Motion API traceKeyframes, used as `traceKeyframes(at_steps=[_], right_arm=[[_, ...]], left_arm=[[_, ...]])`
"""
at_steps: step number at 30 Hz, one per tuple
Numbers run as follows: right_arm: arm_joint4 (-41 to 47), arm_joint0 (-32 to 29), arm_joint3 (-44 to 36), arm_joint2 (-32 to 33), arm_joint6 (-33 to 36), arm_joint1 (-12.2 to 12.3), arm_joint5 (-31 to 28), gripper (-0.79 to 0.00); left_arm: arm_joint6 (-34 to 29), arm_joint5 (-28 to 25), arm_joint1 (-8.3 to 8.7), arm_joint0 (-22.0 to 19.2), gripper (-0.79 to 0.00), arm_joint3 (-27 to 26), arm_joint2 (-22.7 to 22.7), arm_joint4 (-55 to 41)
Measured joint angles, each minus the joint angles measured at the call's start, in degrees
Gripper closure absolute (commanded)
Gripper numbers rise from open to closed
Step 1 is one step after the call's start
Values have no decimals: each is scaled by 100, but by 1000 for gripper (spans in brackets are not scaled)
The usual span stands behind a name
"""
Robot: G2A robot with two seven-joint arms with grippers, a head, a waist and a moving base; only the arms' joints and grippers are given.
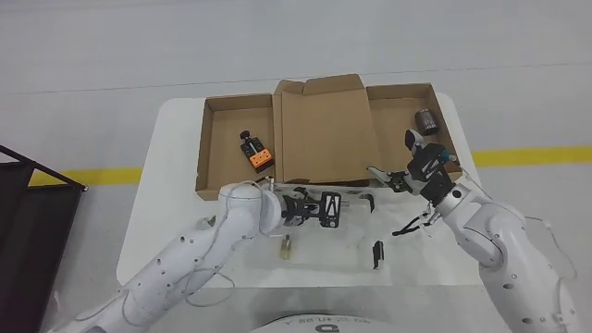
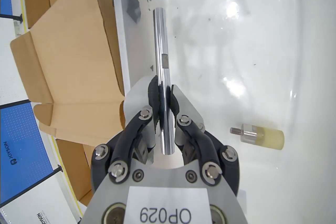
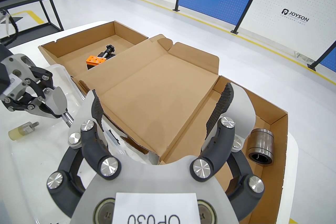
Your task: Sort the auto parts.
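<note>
**Jaws of the left gripper (image 2: 164, 96) clamped on a steel rod (image 2: 161, 38); those of the right gripper (image 3: 161, 99) spread wide, empty**

The left jaws pinch the rod between ribbed black pads close to one end. A short stub sticks out behind the pads and the long part runs forward. The right jaws stand far apart with nothing between them.

Across the middle of the top view, the white table (image 1: 176, 148) carries an open cardboard box (image 1: 324, 129) along its far side. The box's left compartment holds an orange-and-black part (image 1: 256, 154), which lies apart from the walls.

In front of the box sits a clear tray (image 2: 118, 25). Toward its left end a yellowish cylinder with a threaded stud (image 1: 289, 248) lies on its side, well apart from the rod. The left gripper is over the tray, just in front of the box's near wall, and points to the right. Whether the rod touches the tray floor cannot be told.

Past the rod's free end lies a black curved piece (image 1: 368, 202), apart from the rod. A second small black piece (image 1: 377, 255) lies nearer the table's front edge.

Right of these, the right gripper hovers over the box's near edge, where the middle flap meets the right compartment. In that compartment a metal bushing (image 3: 261, 146) lies on its side, just beside the outer wall.
</note>
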Motion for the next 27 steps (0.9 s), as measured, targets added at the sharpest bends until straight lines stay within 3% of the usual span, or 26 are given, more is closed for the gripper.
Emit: traceKeyframes(at_steps=[7, 14, 21, 27], right_arm=[[0, 0, 0, 0, 0, 0, 0, -785], [0, 0, 0, 0, 0, 0, 0, -785], [0, 0, 0, 0, 0, 0, 0, -785], [0, 0, 0, 0, 0, 0, 0, -785]], left_arm=[[129, 95, 229, 636, 0, -786, -762, 191], [445, 244, 412, 1154, 0, -1073, -1696, 265], [930, 584, 542, 1420, 0, -482, -2945, -27], [1306, 469, 575, 1375, 0, 135, -3271, -314]])
